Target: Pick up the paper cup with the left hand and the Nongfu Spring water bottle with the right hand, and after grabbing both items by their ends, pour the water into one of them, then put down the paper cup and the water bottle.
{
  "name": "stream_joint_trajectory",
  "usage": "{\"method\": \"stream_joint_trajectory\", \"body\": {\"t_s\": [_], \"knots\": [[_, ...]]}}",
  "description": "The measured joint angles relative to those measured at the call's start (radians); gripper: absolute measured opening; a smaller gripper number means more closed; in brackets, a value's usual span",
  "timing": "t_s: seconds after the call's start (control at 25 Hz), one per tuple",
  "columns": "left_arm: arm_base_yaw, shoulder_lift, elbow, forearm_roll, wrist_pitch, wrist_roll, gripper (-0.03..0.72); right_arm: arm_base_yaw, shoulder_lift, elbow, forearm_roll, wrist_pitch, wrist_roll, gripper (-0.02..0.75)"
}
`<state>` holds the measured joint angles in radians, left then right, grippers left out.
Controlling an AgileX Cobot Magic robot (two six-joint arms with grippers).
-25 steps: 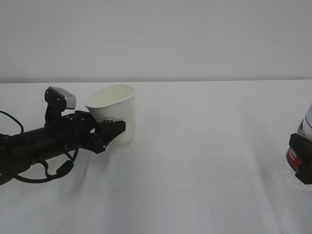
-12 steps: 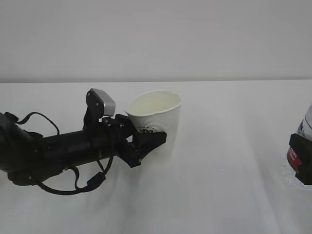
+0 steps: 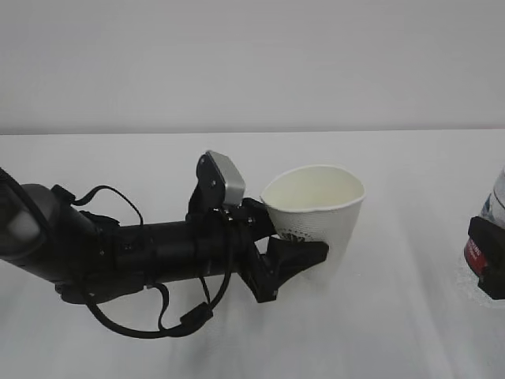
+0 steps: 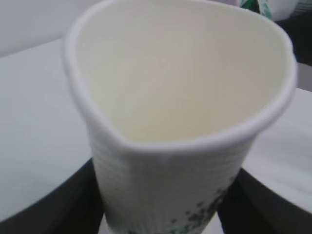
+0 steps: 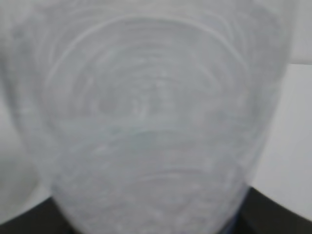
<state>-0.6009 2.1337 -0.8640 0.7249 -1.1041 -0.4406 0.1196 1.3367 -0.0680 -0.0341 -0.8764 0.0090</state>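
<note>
Left pincer (image 3: 304, 257) clamped on lower wall of cup (image 3: 316, 209), rim squeezed out of round, mouth up, centre of frame above the surface (image 3: 394, 332). Right pincer (image 3: 489, 264) at right edge, gripping bottle (image 3: 499, 201) at its label. Since a second ago: cup and left arm carried from left of centre rightward, nearer the bottle; bottle unmoved.

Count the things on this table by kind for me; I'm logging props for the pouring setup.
Paper cups: 1, the paper cup, held in the left gripper.
Water bottles: 1, the Nongfu Spring water bottle, only partly in view at the right edge, in the right gripper.
Grippers: 2.
Total: 4.
</note>
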Motion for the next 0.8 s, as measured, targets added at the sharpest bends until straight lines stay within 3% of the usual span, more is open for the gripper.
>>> {"method": "stream_joint_trajectory", "body": {"t_s": [0.36,0.8], "knots": [[-0.074,0.0,0.0,0.009,0.05,-0.002,0.481,0.0,0.0,0.0,0.0,0.0,-0.001,0.396],[-0.076,0.0,0.0,0.009,0.05,-0.002,0.481,0.0,0.0,0.0,0.0,0.002,-0.002,0.396]]}}
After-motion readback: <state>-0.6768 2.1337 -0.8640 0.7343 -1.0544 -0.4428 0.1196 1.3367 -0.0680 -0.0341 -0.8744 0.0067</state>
